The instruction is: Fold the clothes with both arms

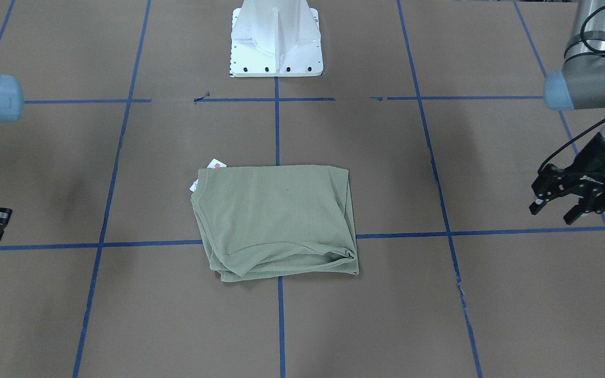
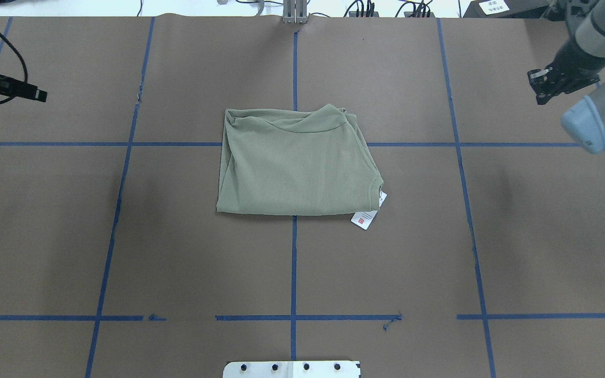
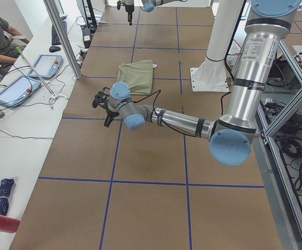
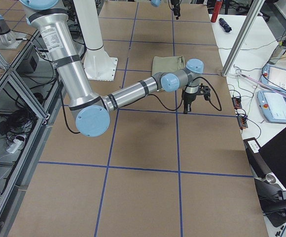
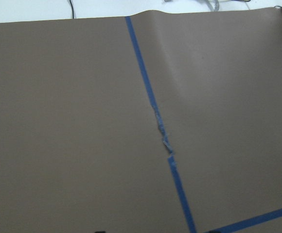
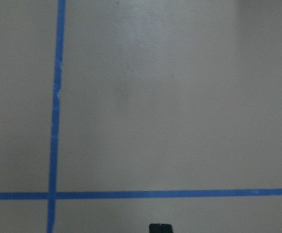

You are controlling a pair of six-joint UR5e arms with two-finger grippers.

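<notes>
Shirt far from left end effector.

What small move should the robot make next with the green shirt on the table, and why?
Probably bring the left gripper in to smooth the shirt's rumpled edge, the one farthest from the robot's base. The shirt lies folded into a compact rectangle, and the left gripper and right gripper sit off to the sides holding nothing. Only that far edge looks bunched.
</notes>
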